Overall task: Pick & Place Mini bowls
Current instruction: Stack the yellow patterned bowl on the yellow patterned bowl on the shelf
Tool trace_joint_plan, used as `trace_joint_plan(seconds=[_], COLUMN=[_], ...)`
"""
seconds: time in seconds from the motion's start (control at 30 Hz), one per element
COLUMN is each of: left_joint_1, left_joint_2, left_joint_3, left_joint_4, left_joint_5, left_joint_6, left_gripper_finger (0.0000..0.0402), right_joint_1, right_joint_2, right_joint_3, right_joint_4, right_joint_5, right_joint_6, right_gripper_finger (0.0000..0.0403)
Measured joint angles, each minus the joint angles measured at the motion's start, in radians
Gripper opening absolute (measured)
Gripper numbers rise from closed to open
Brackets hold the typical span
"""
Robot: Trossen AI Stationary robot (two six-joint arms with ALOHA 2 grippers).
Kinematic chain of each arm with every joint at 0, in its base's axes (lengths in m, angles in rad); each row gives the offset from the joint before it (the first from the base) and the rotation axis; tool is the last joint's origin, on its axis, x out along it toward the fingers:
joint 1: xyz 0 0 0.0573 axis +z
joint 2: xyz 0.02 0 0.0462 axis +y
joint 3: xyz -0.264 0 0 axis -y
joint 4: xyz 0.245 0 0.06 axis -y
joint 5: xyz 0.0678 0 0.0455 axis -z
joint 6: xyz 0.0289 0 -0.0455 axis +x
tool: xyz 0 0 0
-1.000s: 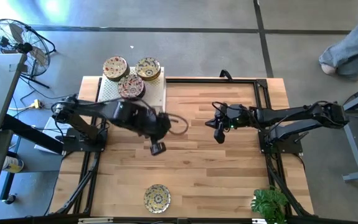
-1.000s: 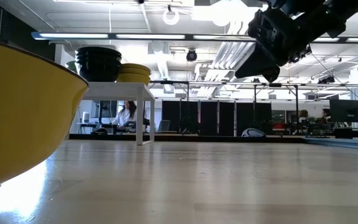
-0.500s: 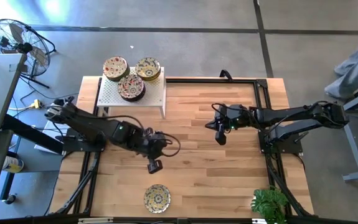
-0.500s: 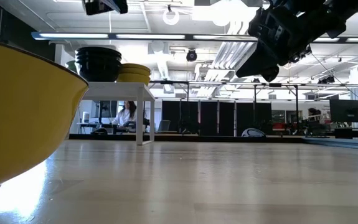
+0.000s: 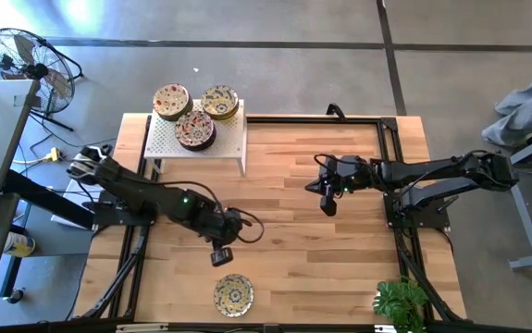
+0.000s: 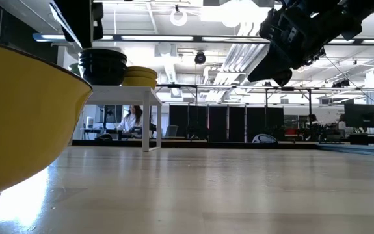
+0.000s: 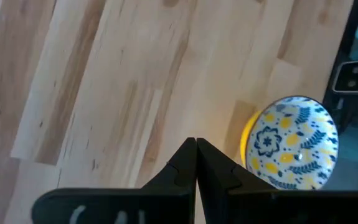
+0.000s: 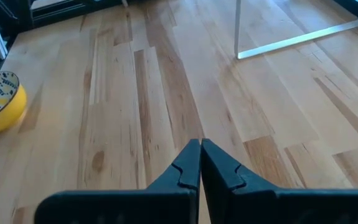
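Approach: left gripper, empty with fingers pressed together, should part them before descending squarely over the small round yellow-sided patterned ceramic bowl; right gripper hovers, likewise closed.

- A grey concrete floor with dark seams surrounds the light butcher-block wooden table.
- A black round floor fan stands on the floor beyond the table's left far corner.
- A leafy green potted plant sits at the table's near right corner.
- Long white ceiling light strips brighten an open hall where a seated person works at a desk.
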Motion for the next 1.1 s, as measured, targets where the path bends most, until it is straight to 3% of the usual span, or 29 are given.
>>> trace_joint_plan(seconds=[0.23, 0.47, 0.67, 1.1], left_joint_1=[-0.001, -0.001, -0.011, -0.113], left_joint_2=[0.055, 0.124, 0.155, 0.252], left_joint_3=[0.002, 0.001, 0.002, 0.0], left_joint_4=[0.007, 0.019, 0.098, 0.229], left_joint_5=[0.074, 0.193, 0.231, 0.272], left_joint_6=[-0.026, -0.03, -0.022, 0.008], left_gripper_finger=[0.0017, 0.0097, 0.0151, 0.016], right_joint_1=[0.0, 0.0, 0.0, 0.0], right_joint_2=[0.0, 0.0, 0.0, 0.0], right_joint_3=[0.0, 0.0, 0.0, 0.0], right_joint_4=[-0.004, -0.004, -0.006, -0.019], right_joint_5=[0.0, 0.003, 0.001, -0.002], right_joint_6=[0.001, 0.001, 0.003, 0.013], right_gripper_finger=[0.0001, 0.0002, 0.0002, 0.0001])
